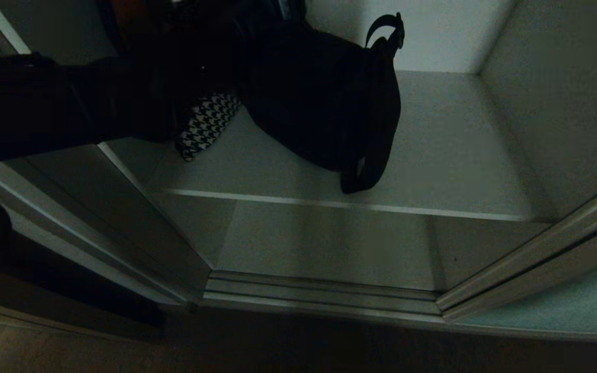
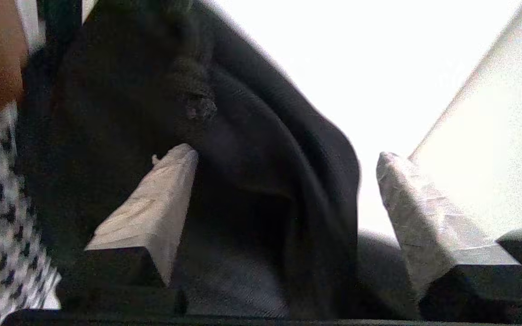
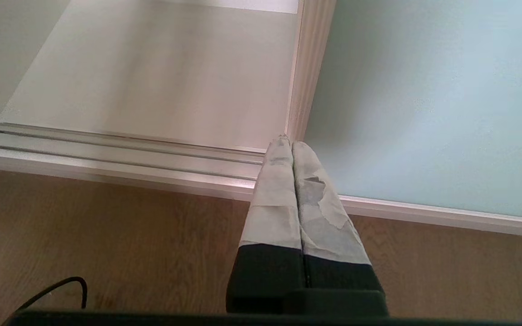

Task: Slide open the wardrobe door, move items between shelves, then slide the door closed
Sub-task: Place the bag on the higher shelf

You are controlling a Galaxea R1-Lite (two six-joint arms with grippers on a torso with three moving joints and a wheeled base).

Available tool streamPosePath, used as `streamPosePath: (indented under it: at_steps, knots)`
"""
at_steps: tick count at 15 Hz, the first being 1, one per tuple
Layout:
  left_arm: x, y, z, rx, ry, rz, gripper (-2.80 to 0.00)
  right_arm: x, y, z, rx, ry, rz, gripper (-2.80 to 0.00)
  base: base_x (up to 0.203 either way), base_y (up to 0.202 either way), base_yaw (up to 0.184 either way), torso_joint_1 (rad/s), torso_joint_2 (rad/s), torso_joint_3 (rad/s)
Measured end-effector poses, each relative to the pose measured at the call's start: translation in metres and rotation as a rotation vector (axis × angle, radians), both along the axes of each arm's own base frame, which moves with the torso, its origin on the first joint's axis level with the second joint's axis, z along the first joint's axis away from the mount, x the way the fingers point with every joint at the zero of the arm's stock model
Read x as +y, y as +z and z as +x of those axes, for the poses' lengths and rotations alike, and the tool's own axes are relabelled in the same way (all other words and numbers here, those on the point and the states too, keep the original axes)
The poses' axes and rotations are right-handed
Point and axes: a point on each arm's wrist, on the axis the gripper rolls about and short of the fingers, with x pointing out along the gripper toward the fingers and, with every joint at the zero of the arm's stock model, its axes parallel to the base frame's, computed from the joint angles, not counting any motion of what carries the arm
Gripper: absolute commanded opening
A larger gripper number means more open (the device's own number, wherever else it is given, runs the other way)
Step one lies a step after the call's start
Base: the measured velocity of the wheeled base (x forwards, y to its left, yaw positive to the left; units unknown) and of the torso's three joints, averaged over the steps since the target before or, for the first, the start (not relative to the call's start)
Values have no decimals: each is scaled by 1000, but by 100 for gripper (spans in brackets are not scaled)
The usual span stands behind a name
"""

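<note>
A black fabric bag (image 1: 309, 98) is seen resting on a pale wardrobe shelf (image 1: 449, 155), its strap loop (image 1: 376, 129) hanging toward the front edge. The left pincer (image 2: 283, 213) is spread wide around the bag's fabric, not clamped on it. A houndstooth cloth (image 1: 208, 124) lies beside the bag. The right pincer (image 3: 292, 154) is held clenched, empty, low beside the teal sliding door (image 3: 428, 99).

left arm (image 1: 44, 103): black | pincer fingers (image 3: 283, 194): grey-taped, black bases
</note>
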Motion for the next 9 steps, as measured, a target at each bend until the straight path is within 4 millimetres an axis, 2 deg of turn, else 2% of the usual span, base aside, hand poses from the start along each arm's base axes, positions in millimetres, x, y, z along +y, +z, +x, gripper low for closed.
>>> streamPosePath:
  at_steps: [4, 7, 9]
  knots:
    - [-3, 12, -17, -26, -22, -23, 0, 0, 0, 0, 1, 0, 0, -280, 0, 0, 0, 0, 0, 0]
    - [-9, -1, -11, 55, 6, 5, 0, 0, 0, 0, 1, 0, 0, -280, 0, 0, 0, 0, 0, 0]
    - [-17, -18, 0, 144, 27, 50, 0, 0, 0, 0, 1, -1, 0, -280, 0, 0, 0, 0, 0, 0]
